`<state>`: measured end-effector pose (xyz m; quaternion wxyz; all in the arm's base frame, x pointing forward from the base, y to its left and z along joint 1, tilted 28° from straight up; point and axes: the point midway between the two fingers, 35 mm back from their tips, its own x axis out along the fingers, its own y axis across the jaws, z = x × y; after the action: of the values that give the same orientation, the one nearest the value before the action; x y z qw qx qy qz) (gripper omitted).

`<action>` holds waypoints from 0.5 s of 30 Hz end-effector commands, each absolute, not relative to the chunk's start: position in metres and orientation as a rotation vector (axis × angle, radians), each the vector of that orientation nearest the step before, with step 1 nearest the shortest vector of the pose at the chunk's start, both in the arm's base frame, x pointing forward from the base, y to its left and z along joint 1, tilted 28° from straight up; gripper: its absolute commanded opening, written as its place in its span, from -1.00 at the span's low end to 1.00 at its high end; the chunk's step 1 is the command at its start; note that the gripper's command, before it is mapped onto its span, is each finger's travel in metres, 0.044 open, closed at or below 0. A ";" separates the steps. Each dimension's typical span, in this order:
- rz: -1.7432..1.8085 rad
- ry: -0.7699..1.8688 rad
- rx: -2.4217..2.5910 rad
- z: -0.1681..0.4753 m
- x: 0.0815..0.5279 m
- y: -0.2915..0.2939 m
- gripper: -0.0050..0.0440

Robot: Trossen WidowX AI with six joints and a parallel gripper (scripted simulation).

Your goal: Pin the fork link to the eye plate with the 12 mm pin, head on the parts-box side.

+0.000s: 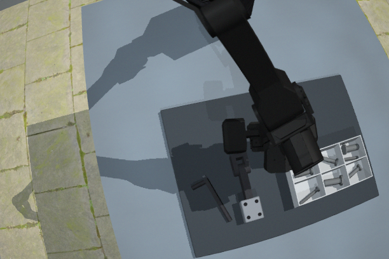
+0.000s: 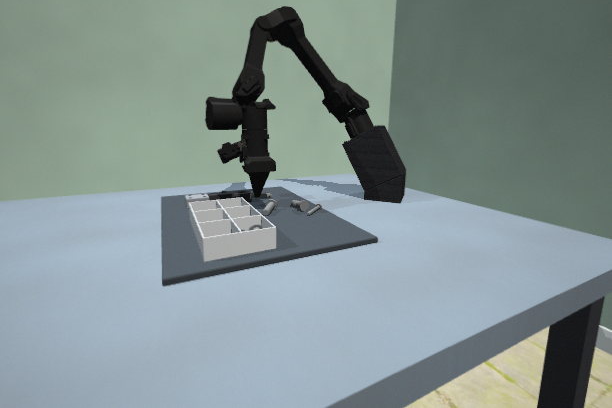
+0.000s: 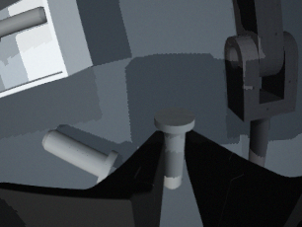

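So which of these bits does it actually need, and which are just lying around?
Needed:
- pin in the claw
- fork link
- eye plate
- parts box, as side marker

Lying about:
- loose pin
- angled bar
- pins in box

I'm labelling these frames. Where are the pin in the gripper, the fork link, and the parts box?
pin (image 3: 172, 146), wrist view, on its shank just below the head.
fork link (image 3: 251, 74), wrist view, on the near cheek.
parts box (image 2: 240, 243), exterior view, on its near white wall.

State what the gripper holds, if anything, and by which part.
The gripper holds a headed pin, clamped on its shaft just below the head.
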<state>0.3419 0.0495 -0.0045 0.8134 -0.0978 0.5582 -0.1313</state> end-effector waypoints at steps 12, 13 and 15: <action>-0.282 1.181 -0.204 0.003 0.339 0.053 -0.74; -0.276 1.183 -0.212 0.003 0.339 0.053 -0.74; -0.262 1.186 -0.232 0.004 0.339 0.053 -0.74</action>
<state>0.3394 0.0532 0.0039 0.8152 -0.0979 0.5560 -0.1297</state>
